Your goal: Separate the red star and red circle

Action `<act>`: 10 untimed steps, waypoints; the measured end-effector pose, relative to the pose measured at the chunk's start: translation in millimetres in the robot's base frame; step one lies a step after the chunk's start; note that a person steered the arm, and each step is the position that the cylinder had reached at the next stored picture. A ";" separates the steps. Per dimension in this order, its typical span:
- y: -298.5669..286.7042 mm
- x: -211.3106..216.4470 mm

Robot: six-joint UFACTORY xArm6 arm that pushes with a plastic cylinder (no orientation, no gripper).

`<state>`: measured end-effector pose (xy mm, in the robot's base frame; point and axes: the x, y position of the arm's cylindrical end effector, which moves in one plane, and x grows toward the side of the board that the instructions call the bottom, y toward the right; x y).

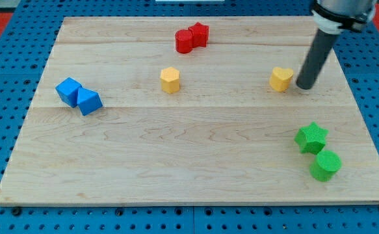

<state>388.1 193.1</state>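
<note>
my tip (303,85) far right of touching red star (200,34), red circle (184,41)

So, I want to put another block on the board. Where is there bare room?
The widest free patch is the lower middle, between the blue blocks and the green star. It is crowded at the red pair and around my tip, just right of the yellow heart.

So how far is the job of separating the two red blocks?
Nothing looks done yet: the red star and red circle touch each other at the view's top. My tip is far from them, just right of a yellow block. Left: travel to the red pair and push one away.
</note>
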 end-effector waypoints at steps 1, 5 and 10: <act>-90.9 -7.5; -89.1 -175.7; -198.6 -162.6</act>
<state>225.4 -5.5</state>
